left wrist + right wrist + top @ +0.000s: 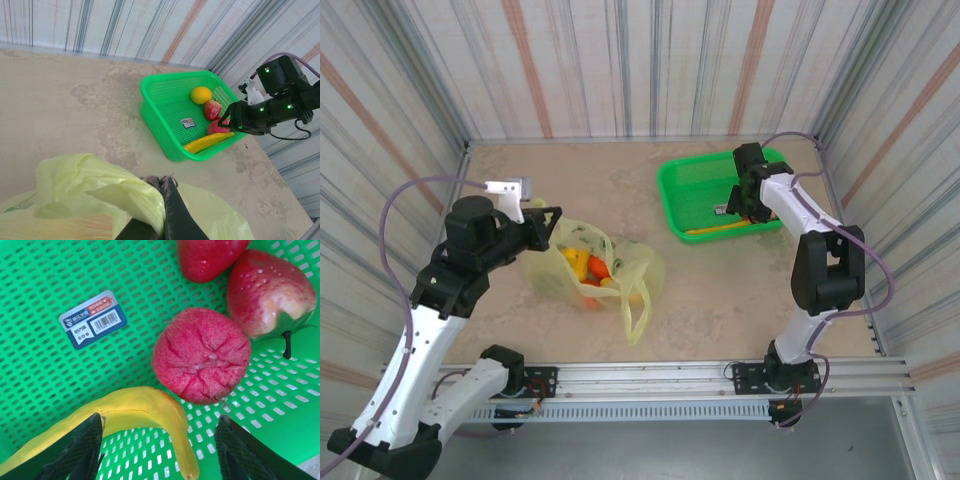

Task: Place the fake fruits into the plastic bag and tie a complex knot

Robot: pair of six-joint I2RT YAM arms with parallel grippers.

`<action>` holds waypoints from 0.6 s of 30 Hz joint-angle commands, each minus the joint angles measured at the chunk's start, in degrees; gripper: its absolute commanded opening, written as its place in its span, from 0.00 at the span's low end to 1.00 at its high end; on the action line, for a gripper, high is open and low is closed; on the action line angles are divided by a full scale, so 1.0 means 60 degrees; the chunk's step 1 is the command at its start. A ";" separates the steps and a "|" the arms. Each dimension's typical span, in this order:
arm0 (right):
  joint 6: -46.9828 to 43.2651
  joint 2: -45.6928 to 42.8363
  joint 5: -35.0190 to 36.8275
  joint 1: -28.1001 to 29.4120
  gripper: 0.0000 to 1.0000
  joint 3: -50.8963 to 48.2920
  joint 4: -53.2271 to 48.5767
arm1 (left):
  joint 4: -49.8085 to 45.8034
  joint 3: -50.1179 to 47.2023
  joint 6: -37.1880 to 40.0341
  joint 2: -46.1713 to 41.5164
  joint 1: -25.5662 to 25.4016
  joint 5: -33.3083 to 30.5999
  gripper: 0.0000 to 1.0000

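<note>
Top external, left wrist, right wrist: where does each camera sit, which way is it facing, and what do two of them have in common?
Top external: high behind the robot, looking down on the table; shows the left gripper and right gripper.
Left wrist: above the plastic bag, facing across to the green basket; own shut fingers pinching the bag.
Right wrist: above the basket, looking down at the banana and red fruits; own open fingers.
Shared: both wrist views show the basket's banana and sticker.

Lab robot cell, striped wall panels, aluminium rail, boxed-in tabletop
</note>
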 commanded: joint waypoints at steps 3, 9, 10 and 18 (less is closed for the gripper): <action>0.0129 0.0305 0.0163 -0.0091 0.57 -0.0047 0.0069 | -0.0187 -0.0130 0.0216 -0.0254 -0.0071 -0.0179 0.00; -0.0132 0.0848 0.0099 -0.0131 0.43 0.0362 -0.0026 | -0.0245 -0.0115 0.0233 -0.0328 -0.0073 -0.0208 0.00; -0.0181 0.0931 0.0015 -0.0128 0.37 0.0465 -0.0063 | -0.0271 -0.0095 0.0260 -0.0329 -0.0071 -0.0204 0.00; -0.0403 0.1125 -0.0130 0.0081 0.13 0.0866 -0.0269 | -0.0299 -0.0029 0.0346 -0.0327 -0.0099 -0.0245 0.00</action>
